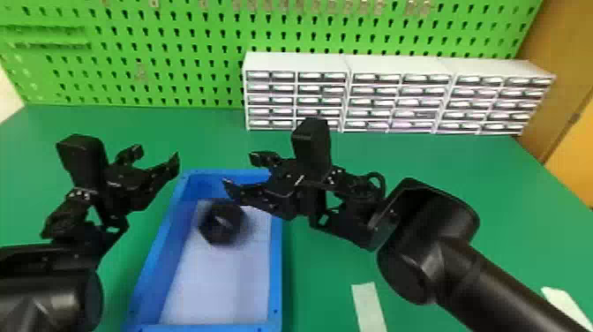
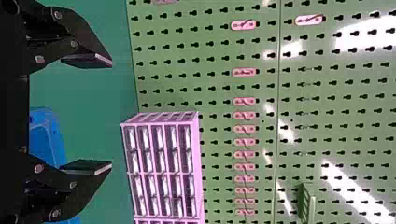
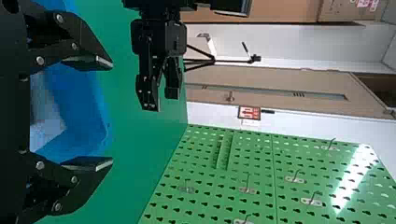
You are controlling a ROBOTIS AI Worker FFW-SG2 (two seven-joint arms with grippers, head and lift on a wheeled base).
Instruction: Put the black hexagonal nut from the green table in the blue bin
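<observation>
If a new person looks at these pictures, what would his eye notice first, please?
Probably the black nut, a dark shape against the pale floor of the blue bin. Next, the two black grippers with open fingers: the left beside the bin's far left corner, the right above its far right part. Behind the green table stands the bright green pegboard.

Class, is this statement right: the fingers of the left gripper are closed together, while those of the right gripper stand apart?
Not quite: the fingers of the left gripper are not closed; the left wrist view shows them apart. Those of the right gripper do stand apart.
</observation>
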